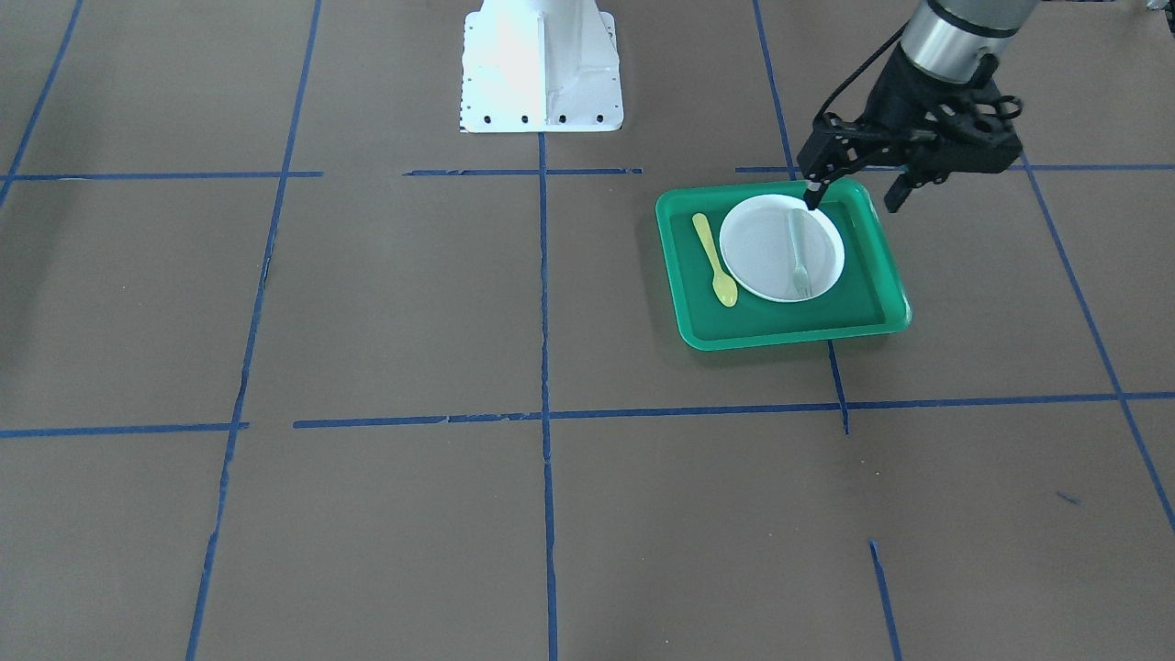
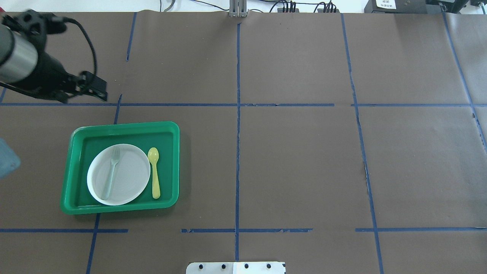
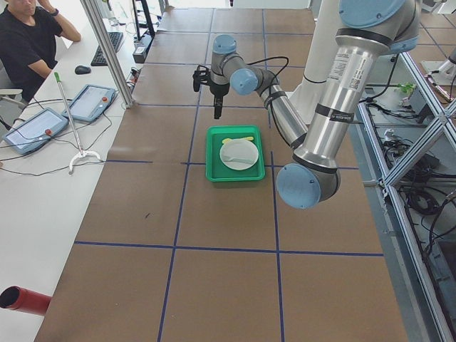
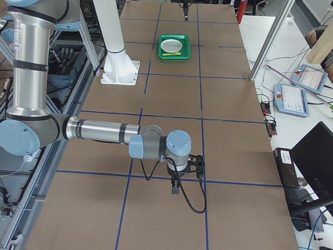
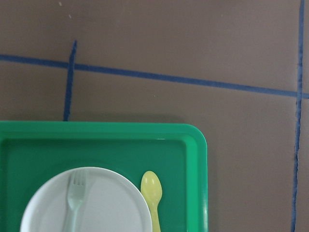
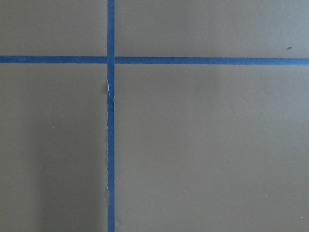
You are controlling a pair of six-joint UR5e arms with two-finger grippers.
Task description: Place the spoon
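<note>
The yellow spoon (image 1: pixel 714 262) lies flat on the floor of the green tray (image 1: pixel 780 332), beside the white plate (image 1: pixel 762 262) and not touching it. It also shows in the overhead view (image 2: pixel 154 173) and the left wrist view (image 5: pixel 152 192). A pale grey-green fork (image 1: pixel 799 252) lies on the plate. My left gripper (image 1: pixel 854 200) is open and empty and hangs well above the tray's edge, apart from everything. My right gripper (image 4: pixel 175 185) shows only in the exterior right view, low over bare table far from the tray; it is open.
The brown table cover (image 2: pixel 296 163) carries a grid of blue tape lines. The robot's white base plate (image 1: pixel 542 69) stands at the table's robot side. An operator sits beside the table in the exterior left view (image 3: pixel 28 43).
</note>
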